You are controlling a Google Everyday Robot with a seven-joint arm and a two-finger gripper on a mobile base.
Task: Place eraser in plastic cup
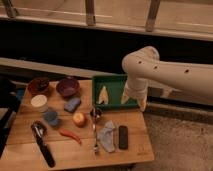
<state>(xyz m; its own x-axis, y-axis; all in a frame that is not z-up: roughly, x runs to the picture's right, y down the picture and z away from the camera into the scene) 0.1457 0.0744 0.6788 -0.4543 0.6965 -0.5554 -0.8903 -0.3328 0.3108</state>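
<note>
Nearest the camera, one black-handled utensil [44,147] lies slanted by the front left corner of the wooden table [75,152]. The single eraser [123,137] lies flat near the front right corner, just beside one crumpled grey cloth [106,136]. One metal utensil [95,131] runs front to back left of the cloth. One red pepper [70,135] and one orange ball [79,118] sit mid-table. The one plastic cup [51,117] stands left of centre, well apart from the eraser. Behind it are one cream round container [39,102] and one blue block [72,104]. Two bowls stand along the back edge, one brown [38,86] and one purple [68,86]. One green tray [116,80] fills the back right corner. The gripper [134,101] hangs over the tray's right edge, fingers spread, holding nothing.
</note>
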